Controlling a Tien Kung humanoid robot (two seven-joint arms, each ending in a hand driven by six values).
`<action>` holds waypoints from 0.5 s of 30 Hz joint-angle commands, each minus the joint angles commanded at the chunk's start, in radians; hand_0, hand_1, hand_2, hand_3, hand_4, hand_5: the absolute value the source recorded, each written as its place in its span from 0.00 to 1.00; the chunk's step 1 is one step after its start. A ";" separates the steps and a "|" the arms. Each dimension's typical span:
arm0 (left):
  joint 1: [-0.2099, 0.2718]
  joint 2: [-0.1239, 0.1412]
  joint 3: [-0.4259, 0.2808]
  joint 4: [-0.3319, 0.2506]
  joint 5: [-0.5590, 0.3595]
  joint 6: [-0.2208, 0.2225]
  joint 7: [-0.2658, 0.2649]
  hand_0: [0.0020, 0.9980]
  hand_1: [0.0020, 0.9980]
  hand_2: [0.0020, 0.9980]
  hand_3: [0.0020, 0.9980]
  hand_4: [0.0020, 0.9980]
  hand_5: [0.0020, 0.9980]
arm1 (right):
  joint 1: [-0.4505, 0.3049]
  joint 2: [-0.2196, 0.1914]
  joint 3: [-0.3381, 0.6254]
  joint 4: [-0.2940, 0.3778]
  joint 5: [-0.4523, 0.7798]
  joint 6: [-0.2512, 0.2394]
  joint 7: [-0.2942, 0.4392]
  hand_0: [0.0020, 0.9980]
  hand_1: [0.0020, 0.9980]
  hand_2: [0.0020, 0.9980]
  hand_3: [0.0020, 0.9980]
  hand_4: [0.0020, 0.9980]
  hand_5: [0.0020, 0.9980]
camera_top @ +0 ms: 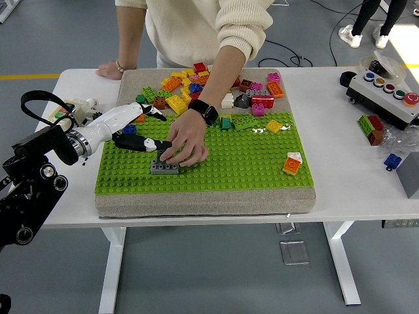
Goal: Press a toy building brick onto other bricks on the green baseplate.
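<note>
The green baseplate lies on a beige mat. A grey brick sits on its near left part. A person's hand reaches across from the far side, and its fingertips press down on top of that grey brick, perhaps with a small dark brick under them. My left hand, white with black fingertips, hovers just left of the person's hand. Its fingers are spread and hold nothing. My right hand is out of view.
Loose bricks are piled on the mat's far part. An orange and white brick and a yellow one stand on the plate's right. A button box sits far right. The person's other hand rests at the table's far left.
</note>
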 joint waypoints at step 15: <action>0.006 -0.003 -0.015 -0.005 -0.003 -0.004 0.002 0.98 0.79 0.78 0.77 1.00 0.59 | 0.006 -0.002 -0.001 0.000 0.004 -0.001 0.001 0.76 0.69 0.73 0.69 0.97 0.49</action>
